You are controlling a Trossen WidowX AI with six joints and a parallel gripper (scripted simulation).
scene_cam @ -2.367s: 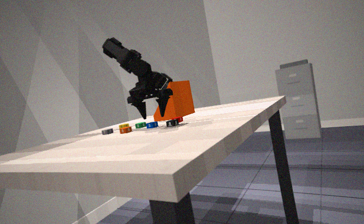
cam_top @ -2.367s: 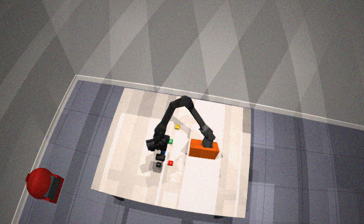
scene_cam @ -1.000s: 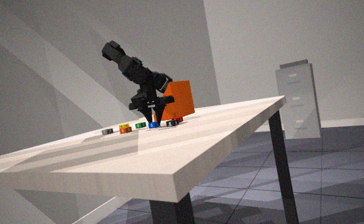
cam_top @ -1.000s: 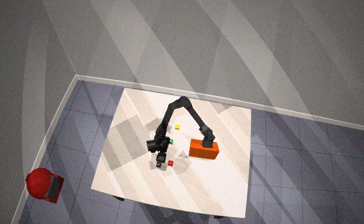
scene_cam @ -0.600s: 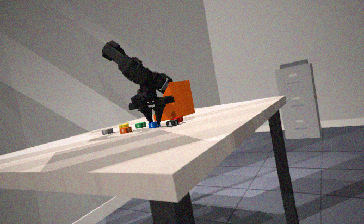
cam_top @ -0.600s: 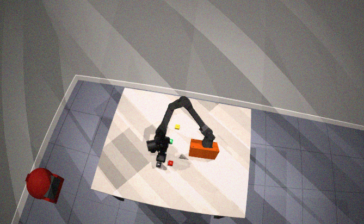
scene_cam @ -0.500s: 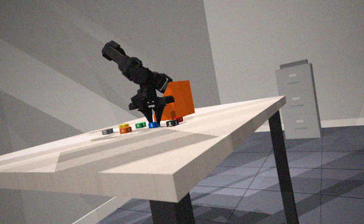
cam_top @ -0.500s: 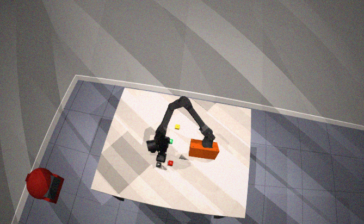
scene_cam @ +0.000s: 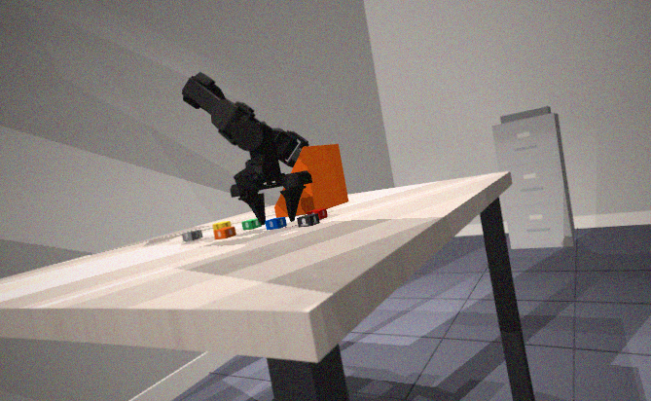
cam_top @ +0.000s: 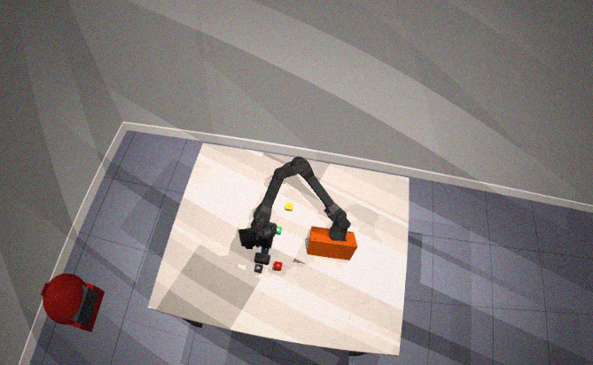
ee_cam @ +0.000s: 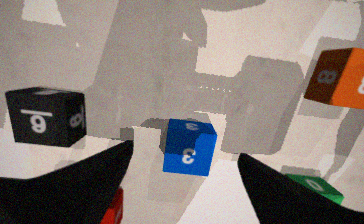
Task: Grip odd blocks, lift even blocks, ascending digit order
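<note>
My gripper is open, its fingers on either side of the blue block, which shows 3 and sits on the table. A black block, showing an underlined 6, is outside one finger. A green block, showing 0, is outside the other. The orange block shows 8. Digits on the red block, yellow block and grey block are unreadable.
A large orange box stands on the table at the arm's base. A red bin-like object and a grey cabinet are off the table.
</note>
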